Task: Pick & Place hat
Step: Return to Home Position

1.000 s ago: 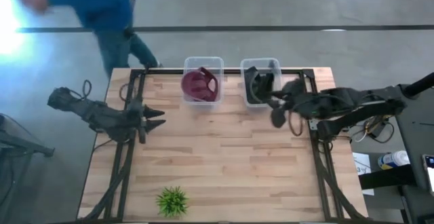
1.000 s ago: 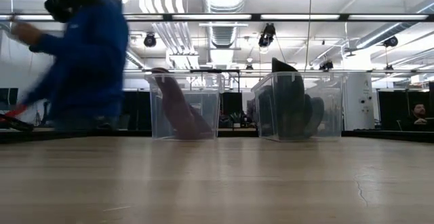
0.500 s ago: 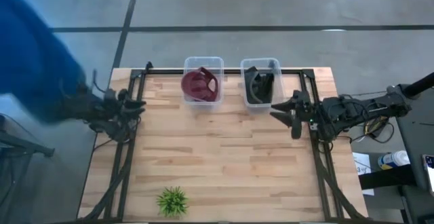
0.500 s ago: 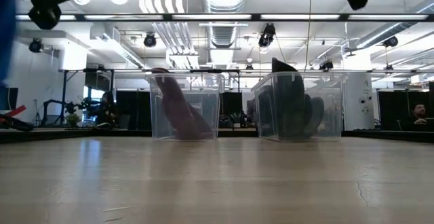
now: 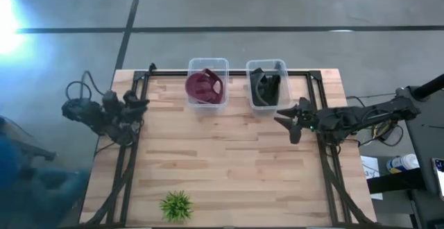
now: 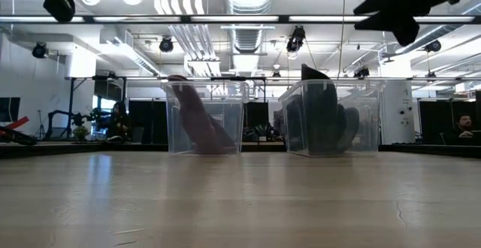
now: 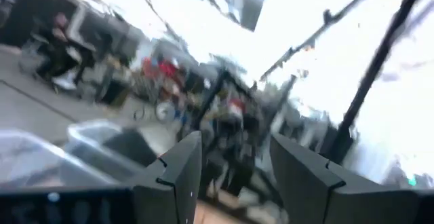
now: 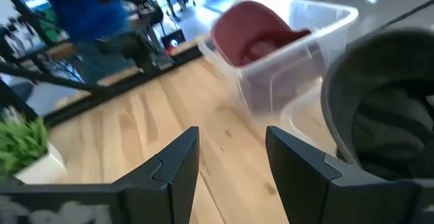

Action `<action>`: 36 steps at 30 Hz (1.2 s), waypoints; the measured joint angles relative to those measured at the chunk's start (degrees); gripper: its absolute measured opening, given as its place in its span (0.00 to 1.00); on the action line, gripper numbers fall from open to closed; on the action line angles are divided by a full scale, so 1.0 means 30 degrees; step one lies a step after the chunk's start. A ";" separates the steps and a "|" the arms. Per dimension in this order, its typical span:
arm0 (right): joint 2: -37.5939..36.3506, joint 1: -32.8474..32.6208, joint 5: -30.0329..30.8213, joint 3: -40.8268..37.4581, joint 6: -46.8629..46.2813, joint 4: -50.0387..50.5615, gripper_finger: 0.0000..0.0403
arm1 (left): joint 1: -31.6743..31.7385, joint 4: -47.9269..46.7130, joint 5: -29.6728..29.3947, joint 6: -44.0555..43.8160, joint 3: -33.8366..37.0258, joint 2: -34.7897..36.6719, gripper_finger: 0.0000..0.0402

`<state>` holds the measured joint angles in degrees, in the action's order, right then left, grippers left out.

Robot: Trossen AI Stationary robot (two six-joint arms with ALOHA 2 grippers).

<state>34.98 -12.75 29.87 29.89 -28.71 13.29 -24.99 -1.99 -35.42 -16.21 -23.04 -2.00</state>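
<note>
Here, red cap (image 5: 205,87) in left bin (image 5: 208,62), black caps (image 5: 263,87) in right bin (image 5: 267,63); likely soft, light, best pinched at stiffer brim; left gripper (image 5: 141,108) and right gripper (image 5: 284,123) empty, jaws apart, at table (image 5: 229,166) sides.

Pale blond wood in staggered butcher-block strips across the tabletop (image 5: 229,159), framed by black rails (image 5: 331,180) along its left and right edges, over a grey floor (image 5: 277,7) crossed by two dark lines. Near the far edge, deep maroon for the red cap (image 5: 203,87) inside the clear, colourless left bin (image 5: 208,64), and black for the black cap (image 5: 263,87) inside the equally clear right bin (image 5: 267,65). Bright spiky green on the plant (image 5: 176,205) by the near-left corner, black on the left gripper (image 5: 141,107) and right gripper (image 5: 286,123), blue on the blurred person's clothing (image 5: 28,187) beyond the tabletop's left edge.
</note>
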 joint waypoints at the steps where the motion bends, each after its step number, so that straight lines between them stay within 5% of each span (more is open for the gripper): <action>1: 0.0001 0.0007 0.0007 -0.0193 0.0000 -0.0002 0.41 | 0.0002 0.0541 -0.0217 0.0063 -0.0020 0.0000 0.42; 9: 0.0241 0.0013 0.0007 -0.1708 -0.0003 -0.0049 0.41 | -0.0036 -0.1810 -0.0056 0.3185 -0.1639 0.0022 0.42; 20: 0.0765 0.0005 0.0000 -0.2983 0.0000 -0.0054 0.41 | -0.0031 0.0690 -0.0022 0.4747 0.0454 0.0321 0.42; 29: 0.0772 0.0013 0.0000 -0.4331 -0.0005 -0.0061 0.41 | 0.5285 0.2633 0.3574 0.5439 0.4105 0.0648 0.42; 36: 0.0765 0.0013 -0.0003 -0.5294 -0.0007 -0.0071 0.41 | 0.7078 0.2652 0.4452 0.4607 0.6335 0.0648 0.42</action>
<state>37.28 -12.71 29.86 14.01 -28.73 13.08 -3.75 5.96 -22.06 -2.39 -4.04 -0.05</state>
